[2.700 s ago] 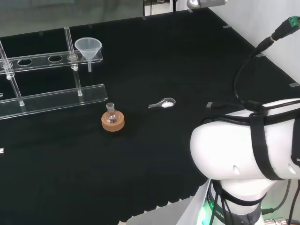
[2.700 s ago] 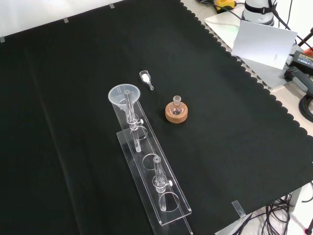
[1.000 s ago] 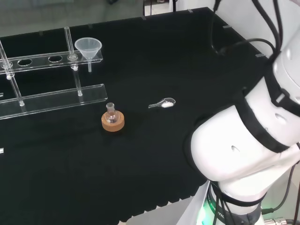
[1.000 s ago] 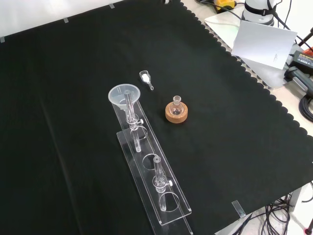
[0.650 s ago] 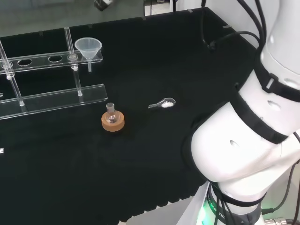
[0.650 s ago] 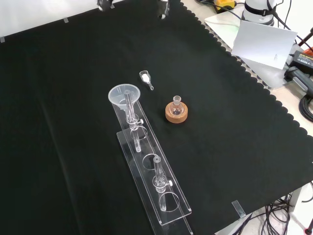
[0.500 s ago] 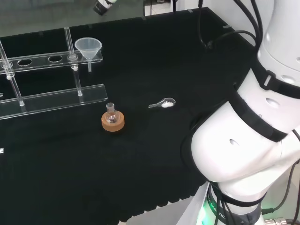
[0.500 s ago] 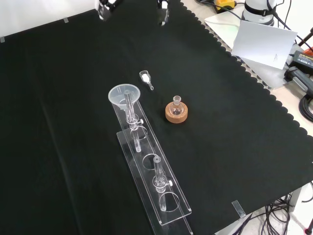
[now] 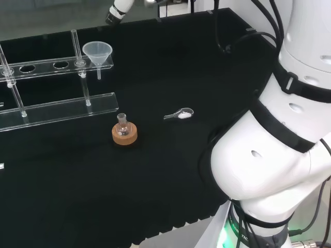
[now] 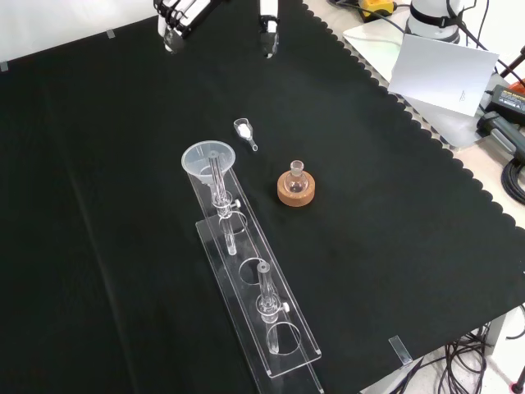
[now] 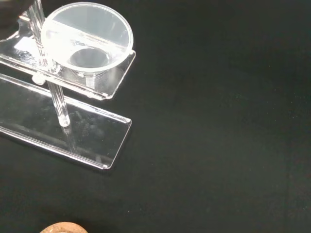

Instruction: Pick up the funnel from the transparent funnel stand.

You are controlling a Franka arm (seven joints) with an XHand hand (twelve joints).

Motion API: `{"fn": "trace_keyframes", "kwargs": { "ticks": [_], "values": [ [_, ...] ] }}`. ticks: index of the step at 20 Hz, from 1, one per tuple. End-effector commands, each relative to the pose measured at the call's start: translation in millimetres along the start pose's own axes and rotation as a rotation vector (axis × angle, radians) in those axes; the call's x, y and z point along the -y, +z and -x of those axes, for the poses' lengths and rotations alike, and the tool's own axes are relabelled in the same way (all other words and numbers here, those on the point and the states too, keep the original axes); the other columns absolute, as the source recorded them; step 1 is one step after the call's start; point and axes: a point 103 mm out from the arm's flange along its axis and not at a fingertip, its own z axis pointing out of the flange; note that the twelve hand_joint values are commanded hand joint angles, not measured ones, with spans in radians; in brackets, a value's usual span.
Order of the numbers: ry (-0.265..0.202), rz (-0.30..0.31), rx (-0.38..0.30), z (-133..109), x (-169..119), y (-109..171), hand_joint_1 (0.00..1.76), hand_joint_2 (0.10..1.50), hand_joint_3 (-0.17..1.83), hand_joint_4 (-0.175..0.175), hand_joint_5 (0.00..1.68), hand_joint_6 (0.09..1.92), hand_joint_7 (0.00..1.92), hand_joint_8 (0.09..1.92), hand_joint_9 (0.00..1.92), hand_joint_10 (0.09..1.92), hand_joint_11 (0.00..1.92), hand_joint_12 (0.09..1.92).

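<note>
A clear plastic funnel [image 9: 97,51] sits in the end hole of the transparent funnel stand [image 9: 57,107], at the head view's upper left. In the front view the funnel [image 10: 208,158] is at the stand's far end, with the stand [image 10: 275,349] running toward the bottom. The hand [image 10: 172,18] enters at the front view's top edge, high above and beyond the funnel, fingers and thumb spread apart and holding nothing. One fingertip of the hand [image 9: 118,11] shows at the head view's top. The wrist view looks down on the funnel [image 11: 87,41] and the stand's base plate [image 11: 73,133].
A small round flask on a cork ring [image 10: 295,187] stands right of the funnel in the front view. A clear scoop [image 10: 244,130] holding white powder lies between hand and funnel. The arm's white links [image 9: 279,155] stand at the head view's right. Paper and cables [image 10: 443,74] lie past the cloth's edge.
The arm's links have swung up and forward in the head view. The hand has come into the front view from the top and moved lower. The ware on the cloth has not moved.
</note>
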Motion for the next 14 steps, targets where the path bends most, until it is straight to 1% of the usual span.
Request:
{"fn": "trace_keyframes", "kwargs": {
  "ticks": [1, 4, 8, 9, 12, 14],
  "values": [
    [0.004, -0.045, 0.023, -5.8, -22.3, 19.5, 0.58, 0.63, 0.0, -0.003, 0.05, 0.09, 0.11, 0.63, 0.02, 0.86, 0.0, 1.27],
    [-0.002, -0.055, 0.031, -7.4, -29.4, 25.5, 0.58, 0.63, 0.0, -0.004, 0.05, 0.09, 0.1, 0.63, 0.01, 0.86, 0.0, 1.25],
    [0.007, -0.061, 0.032, -9.9, -43.2, 32.3, 0.57, 0.63, 0.0, -0.006, 0.09, 0.09, 0.13, 0.64, 0.01, 0.86, 0.0, 1.25],
    [0.014, -0.071, 0.033, -9.9, -49.3, 36.3, 0.57, 0.63, 0.0, -0.006, 0.09, 0.09, 0.14, 0.64, 0.01, 0.86, 0.0, 1.24],
    [0.017, -0.088, 0.03, -11.3, -57.1, 41.4, 0.57, 0.63, 0.0, -0.006, 0.1, 0.09, 0.14, 0.64, 0.01, 0.86, 0.0, 1.24],
    [0.015, -0.104, 0.04, -14.3, -62.5, 45.4, 0.53, 0.63, 0.0, -0.008, 0.1, 0.09, 0.14, 0.64, 0.01, 0.86, 0.0, 1.24]
  ]
}}
